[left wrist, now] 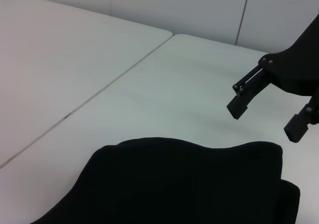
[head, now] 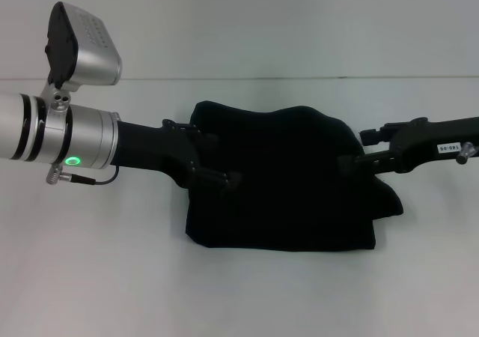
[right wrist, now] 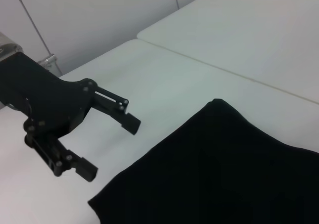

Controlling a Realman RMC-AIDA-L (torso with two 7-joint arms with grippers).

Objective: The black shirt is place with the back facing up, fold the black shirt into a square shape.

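The black shirt (head: 281, 180) lies folded in a thick, roughly rectangular bundle in the middle of the white table. It also shows in the left wrist view (left wrist: 184, 184) and the right wrist view (right wrist: 224, 174). My left gripper (head: 223, 157) is open over the shirt's left edge, holding nothing. It also shows in the right wrist view (right wrist: 109, 148) with its jaws spread. My right gripper (head: 358, 148) is open at the shirt's right edge, holding nothing. It also shows in the left wrist view (left wrist: 266, 118), above the table just past the fabric.
The white table (head: 112, 277) has a seam (head: 299, 78) behind the shirt, where a second table top joins. Light walls stand past the table's left and right ends. Bare table lies in front of the shirt and to both sides.
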